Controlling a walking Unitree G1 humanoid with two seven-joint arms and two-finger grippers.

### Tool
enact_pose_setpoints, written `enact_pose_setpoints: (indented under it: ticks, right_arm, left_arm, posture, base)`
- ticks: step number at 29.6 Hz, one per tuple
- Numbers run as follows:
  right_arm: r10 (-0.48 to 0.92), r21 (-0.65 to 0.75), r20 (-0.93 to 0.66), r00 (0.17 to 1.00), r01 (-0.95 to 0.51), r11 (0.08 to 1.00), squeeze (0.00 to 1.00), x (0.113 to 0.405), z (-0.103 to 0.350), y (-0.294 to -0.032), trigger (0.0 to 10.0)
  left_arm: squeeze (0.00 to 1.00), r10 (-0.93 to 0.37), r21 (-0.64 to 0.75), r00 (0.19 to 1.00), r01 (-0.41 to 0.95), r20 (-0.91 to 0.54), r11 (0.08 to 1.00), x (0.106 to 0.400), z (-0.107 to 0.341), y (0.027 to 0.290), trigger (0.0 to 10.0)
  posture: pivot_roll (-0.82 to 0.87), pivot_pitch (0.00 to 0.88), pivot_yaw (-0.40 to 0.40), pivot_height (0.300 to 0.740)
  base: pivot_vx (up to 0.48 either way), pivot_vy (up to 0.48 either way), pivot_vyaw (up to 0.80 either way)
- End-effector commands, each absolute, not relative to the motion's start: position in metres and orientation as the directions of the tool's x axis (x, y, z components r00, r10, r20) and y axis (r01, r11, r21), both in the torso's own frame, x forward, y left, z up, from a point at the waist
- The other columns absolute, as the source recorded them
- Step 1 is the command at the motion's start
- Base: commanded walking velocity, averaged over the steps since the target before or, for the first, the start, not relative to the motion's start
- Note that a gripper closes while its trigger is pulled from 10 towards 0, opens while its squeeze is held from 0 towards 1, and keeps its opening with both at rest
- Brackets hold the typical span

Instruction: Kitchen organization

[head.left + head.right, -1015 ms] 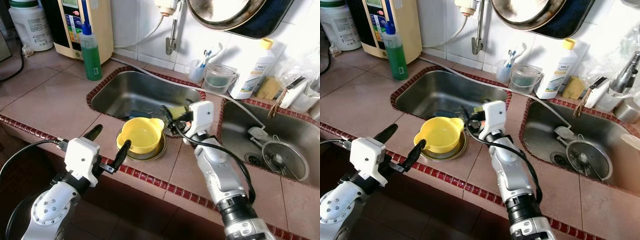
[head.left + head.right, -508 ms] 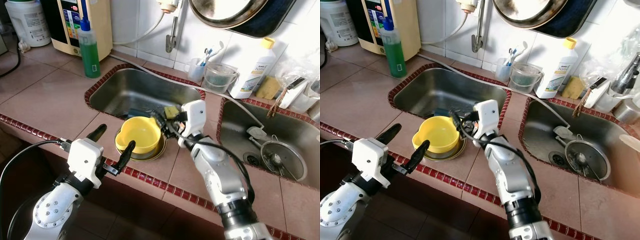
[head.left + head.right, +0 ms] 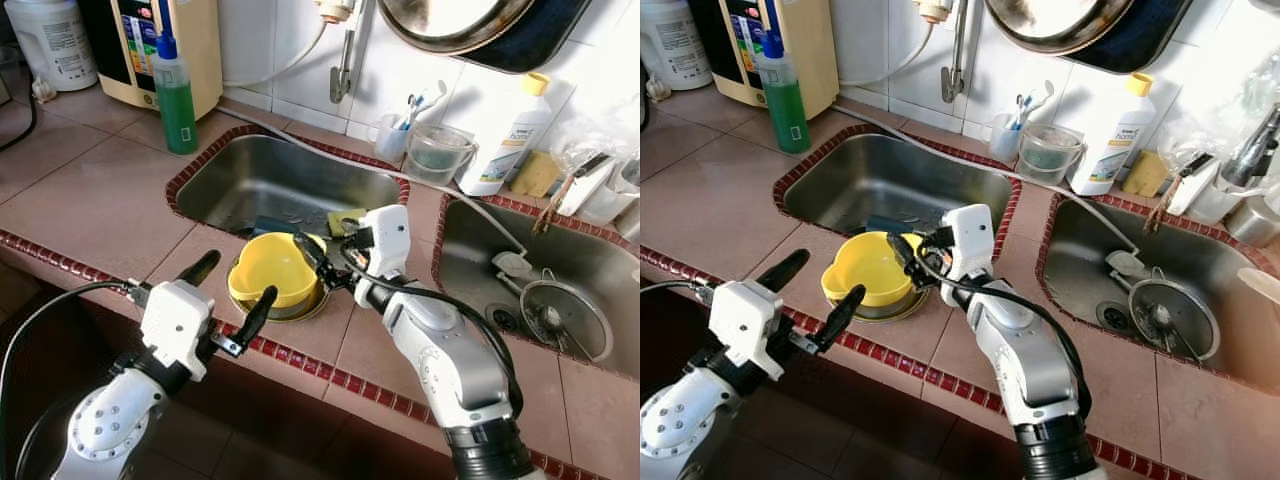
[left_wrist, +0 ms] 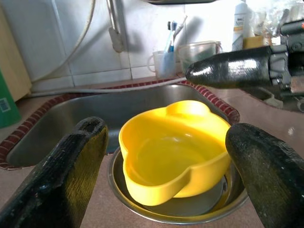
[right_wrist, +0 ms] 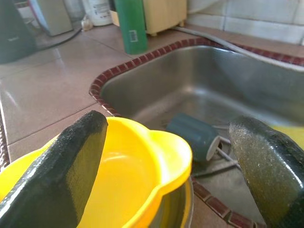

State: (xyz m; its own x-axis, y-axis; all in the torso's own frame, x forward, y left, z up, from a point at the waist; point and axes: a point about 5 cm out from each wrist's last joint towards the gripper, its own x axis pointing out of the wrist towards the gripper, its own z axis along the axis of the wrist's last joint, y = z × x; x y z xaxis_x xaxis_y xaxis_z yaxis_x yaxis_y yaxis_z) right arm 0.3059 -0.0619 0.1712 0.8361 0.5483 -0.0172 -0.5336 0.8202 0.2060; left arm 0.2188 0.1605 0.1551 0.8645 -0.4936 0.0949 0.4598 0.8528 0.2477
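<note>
Yellow bowl (image 3: 272,276) nested in steel bowl (image 3: 312,303) on bench (image 3: 90,215) beside sink (image 3: 285,180); right hand (image 3: 325,268), open, has swung from the sink over the bowl's rim, probably to grasp; left hand (image 3: 235,295) open, near.

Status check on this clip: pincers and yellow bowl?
Both pincers open: left pincer short of yellow bowl, right pincer at its rim. Bowl sits in metal dish. Nothing blocking.
</note>
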Motion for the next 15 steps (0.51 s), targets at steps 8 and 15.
enact_pose_setpoints:
  ticks: [8, 15]
  right_arm:
    - [0.494, 0.284, -0.085, 0.865, -0.455, 0.844, 0.00, 0.3060, 0.1709, -0.0744, 10.0]
    - [0.500, 0.324, -0.134, 0.855, -0.439, 0.838, 0.00, 0.3051, 0.1659, -0.0731, 10.0]
  left_arm:
    - [0.00, -0.538, 0.293, 0.834, 0.488, 0.122, 0.822, 0.2144, 0.1661, 0.1575, 10.0]
    - [0.00, -0.550, 0.296, 0.825, 0.497, 0.130, 0.815, 0.2112, 0.1698, 0.1538, 10.0]
  posture:
    - [-0.10, 0.089, -0.126, 0.740]
    - [-0.10, 0.097, -0.130, 0.740]
  base:
    - [0.000, 0.000, 0.00]
    - [0.000, 0.000, 0.00]
